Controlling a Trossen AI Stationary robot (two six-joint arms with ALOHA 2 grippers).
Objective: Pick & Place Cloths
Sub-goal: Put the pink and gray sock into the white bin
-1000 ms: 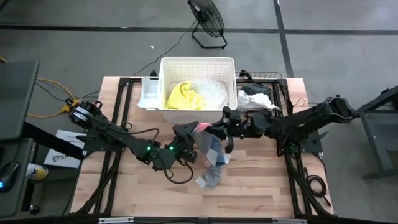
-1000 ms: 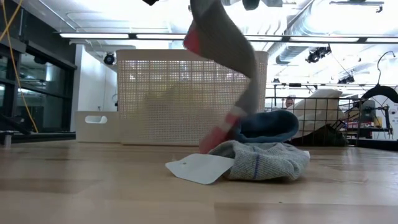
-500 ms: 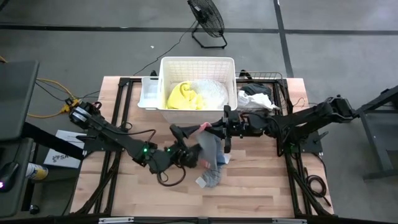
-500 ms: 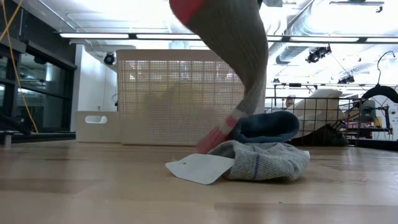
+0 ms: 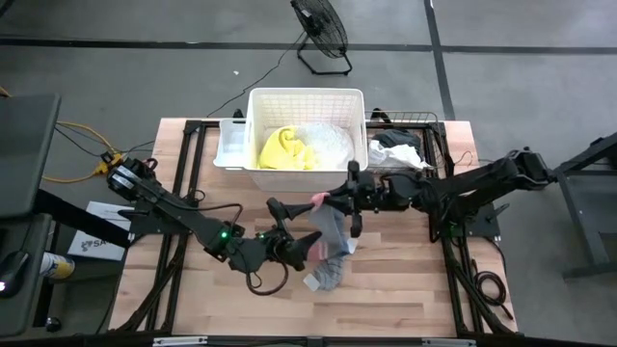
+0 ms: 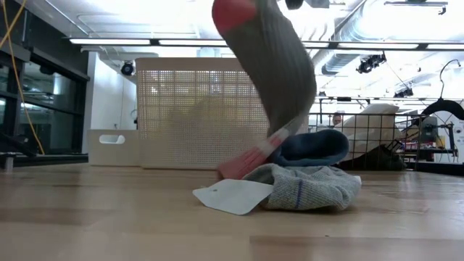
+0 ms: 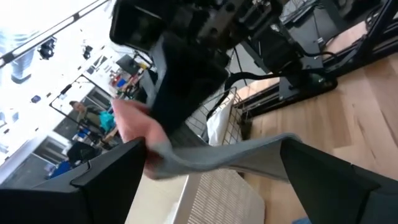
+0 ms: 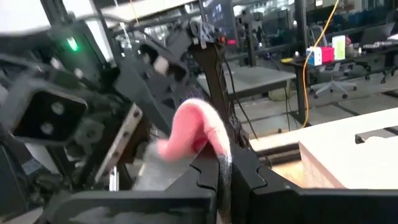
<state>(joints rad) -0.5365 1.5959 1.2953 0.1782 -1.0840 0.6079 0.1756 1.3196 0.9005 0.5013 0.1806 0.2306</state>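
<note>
The grey cloth (image 5: 329,229) with a pink end hangs in the air near the table's middle, just in front of the basket (image 5: 258,104), its lower part trailing down to a small heap of grey and blue cloths (image 5: 328,274) on the wood. In the low view it drapes in a long curved band from above down to the pile (image 6: 308,185), bending under its own weight, so it looks light, limp and without any stiffness; it should follow whatever holds it and sag everywhere else. A pinch on a bunched edge or on the thicker pink end (image 8: 189,127) looks the surest hold, since a flat single layer could slip out. The right gripper (image 5: 349,198) has its fingers pressed together on that pink end, as the right wrist view shows the fabric squeezed between them. The left gripper (image 5: 307,246) sits just beside the hanging part, lower and toward the table's front; in the left wrist view its two fingers (image 7: 99,186) stand well apart with the grey band (image 7: 249,155) passing between them, not yet pinched. A white tag (image 6: 232,196) lies flat against the pile and may drag along with it. A yellow cloth (image 5: 284,147) and a pale one (image 5: 328,143) already lie in the basket, and more cloths (image 5: 397,151) sit in a wire bin (image 5: 429,120) to its right.
</note>
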